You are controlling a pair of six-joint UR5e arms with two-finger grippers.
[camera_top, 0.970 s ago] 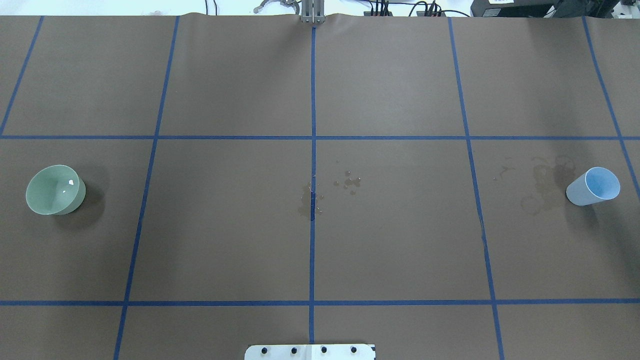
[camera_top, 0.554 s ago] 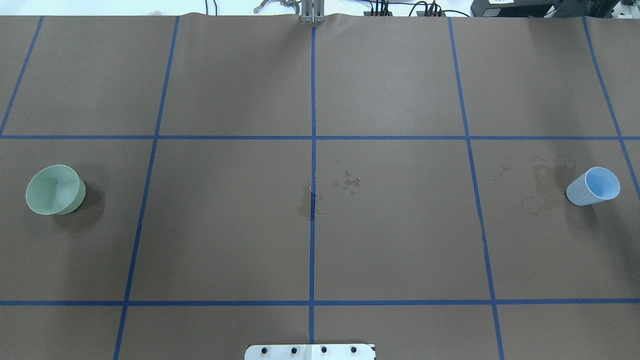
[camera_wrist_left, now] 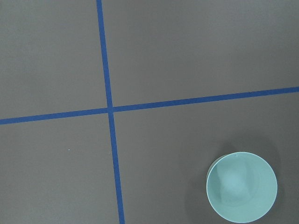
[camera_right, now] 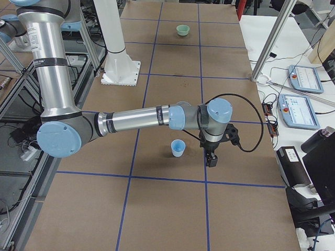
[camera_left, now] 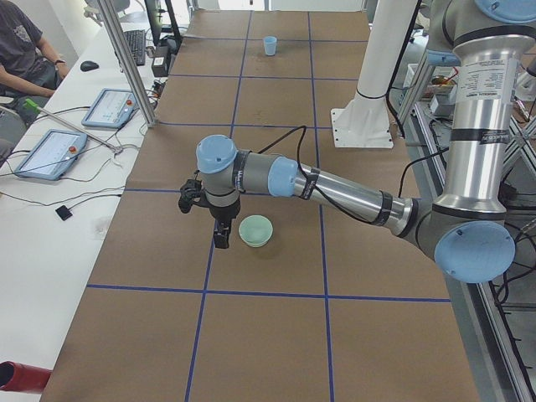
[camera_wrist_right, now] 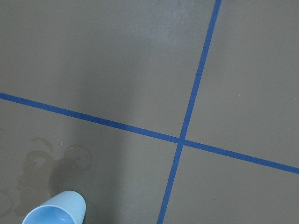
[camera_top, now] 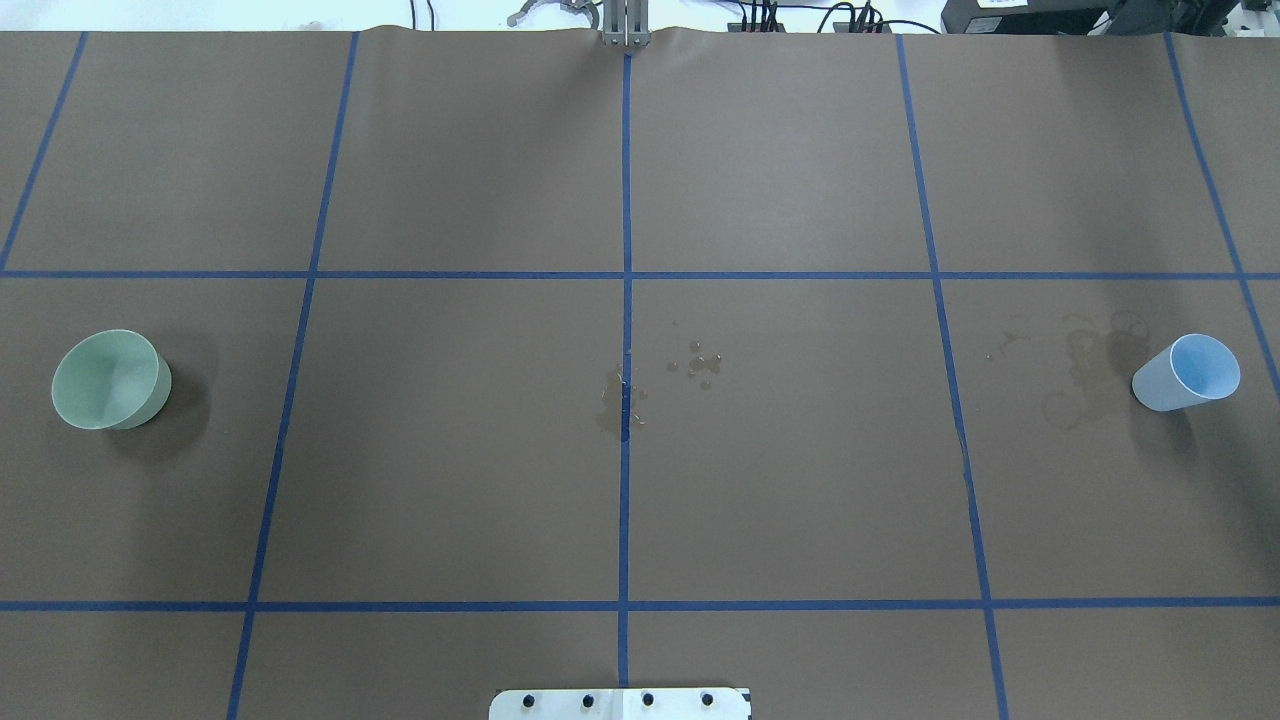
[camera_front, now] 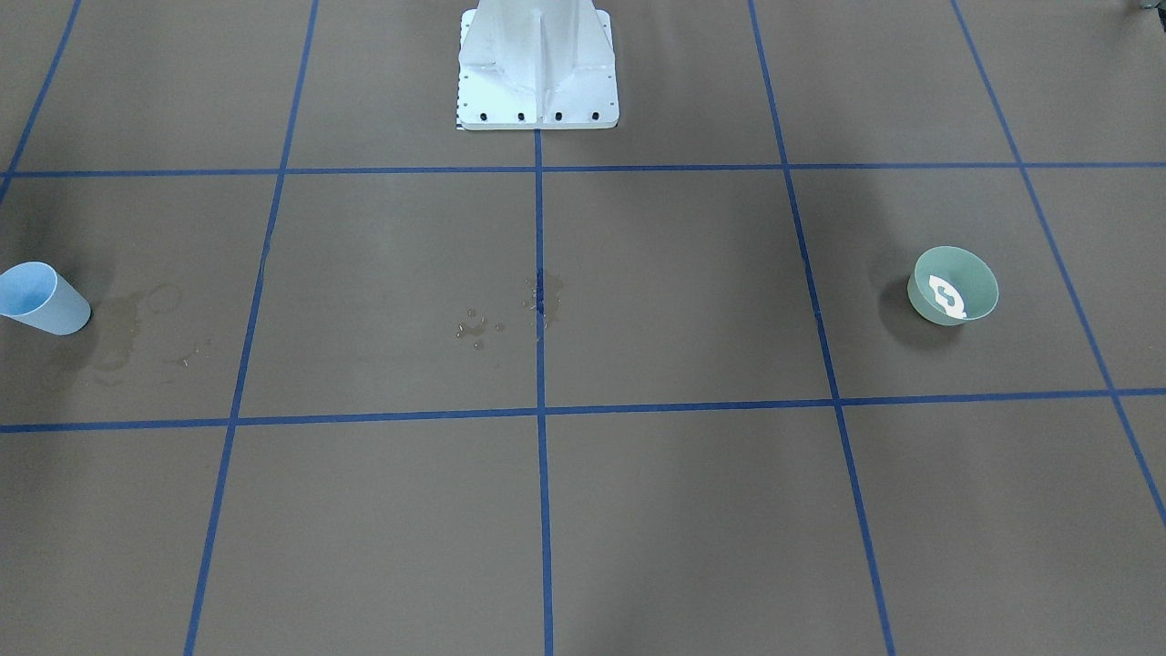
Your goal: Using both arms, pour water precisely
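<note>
A pale green bowl [camera_top: 108,380] stands at the table's left end, and a white reflection of the water [camera_front: 947,296] shows inside it. A light blue cup [camera_top: 1187,372] stands upright at the right end. My left arm [camera_left: 335,188] reaches out, and its gripper [camera_left: 219,239] hangs high over the table near the bowl [camera_left: 255,230]. My right arm [camera_right: 136,120] holds its gripper [camera_right: 212,161] beside the cup [camera_right: 178,148]. Both grippers show only in the side views, so I cannot tell whether they are open or shut.
Spilled droplets [camera_top: 700,365] and a wet stain [camera_top: 615,405] lie at the table's centre. Damp rings [camera_top: 1085,375] mark the paper near the cup. The white pedestal [camera_front: 537,64] stands at the robot's edge. Benches with tablets [camera_left: 109,107] and a seated person [camera_left: 25,50] flank the table.
The white glint inside the green bowl in the overhead view has gone. The bowl and the cup have not moved.
</note>
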